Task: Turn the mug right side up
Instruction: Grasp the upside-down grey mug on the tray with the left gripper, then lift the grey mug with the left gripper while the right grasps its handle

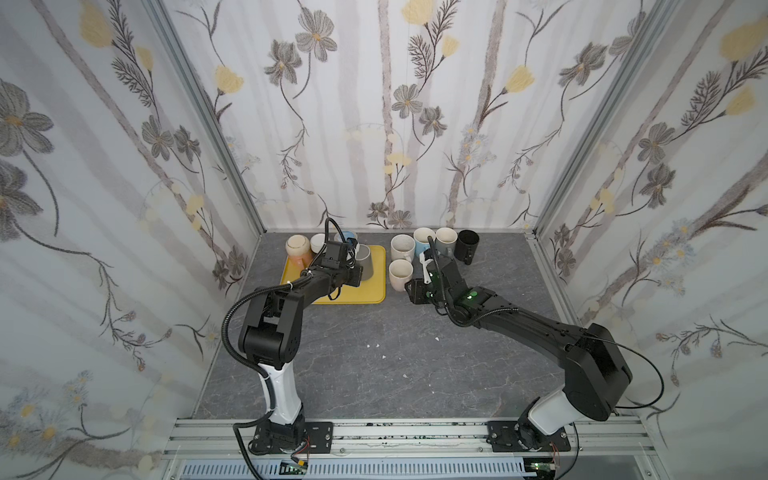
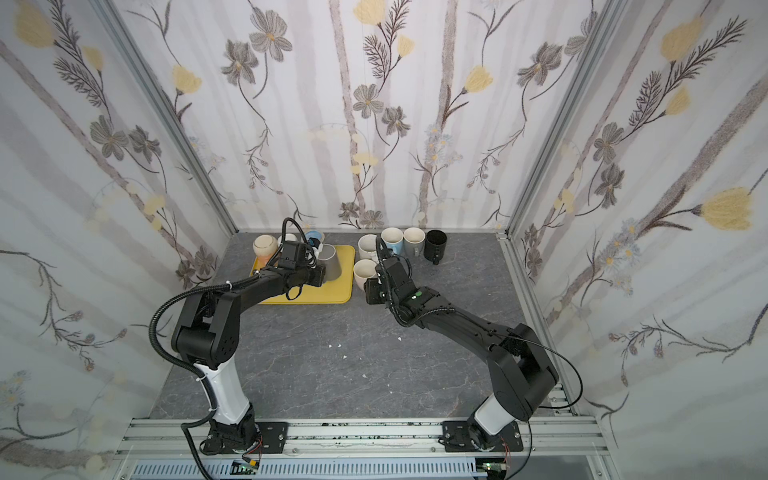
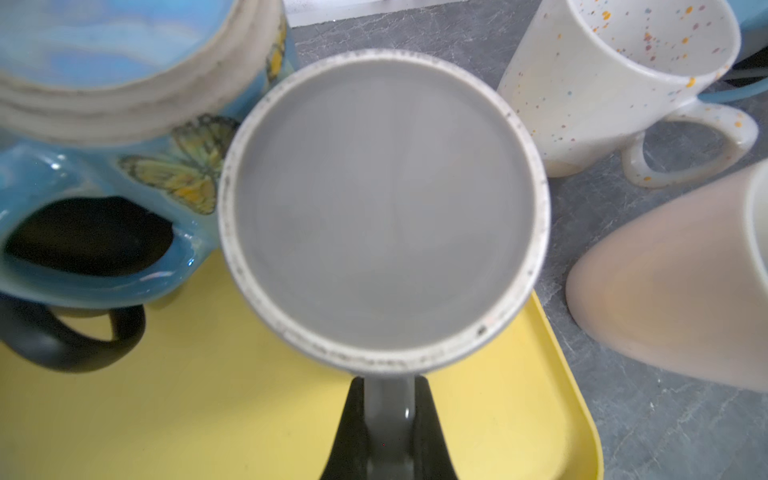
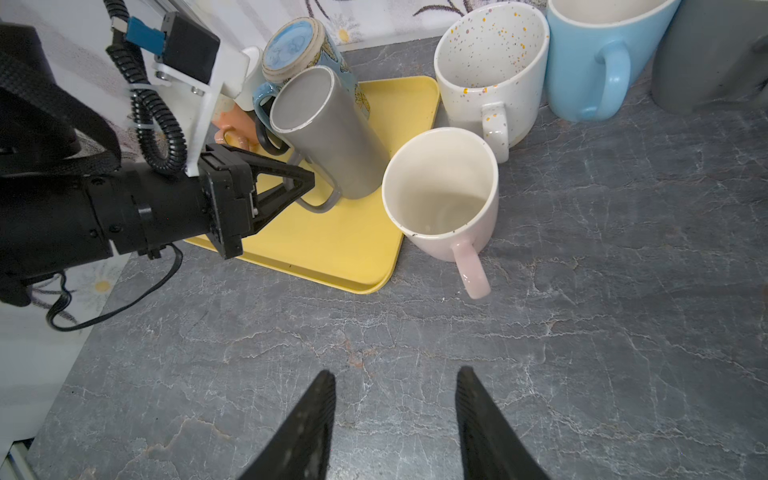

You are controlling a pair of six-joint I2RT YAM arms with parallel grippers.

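A grey mug (image 1: 366, 261) (image 2: 332, 262) stands base up on the yellow tray (image 1: 332, 297), its flat grey bottom (image 3: 382, 208) facing the left wrist camera. My left gripper (image 3: 388, 388) is shut on the mug's grey handle (image 4: 320, 203), with one black finger on each side of it. In the right wrist view the left gripper (image 4: 305, 183) reaches in from the side at the mug (image 4: 328, 133). My right gripper (image 4: 395, 378) hangs open over bare table in front of the tray, holding nothing.
A blue butterfly mug (image 3: 124, 166), a peach mug (image 1: 297, 247) and a black-handled mug crowd the tray's back. Upright beside the tray (image 4: 353, 249) stand a cream mug (image 4: 440, 195), a speckled mug (image 4: 490, 70), a light blue mug (image 4: 594, 62) and a black mug (image 1: 466, 243).
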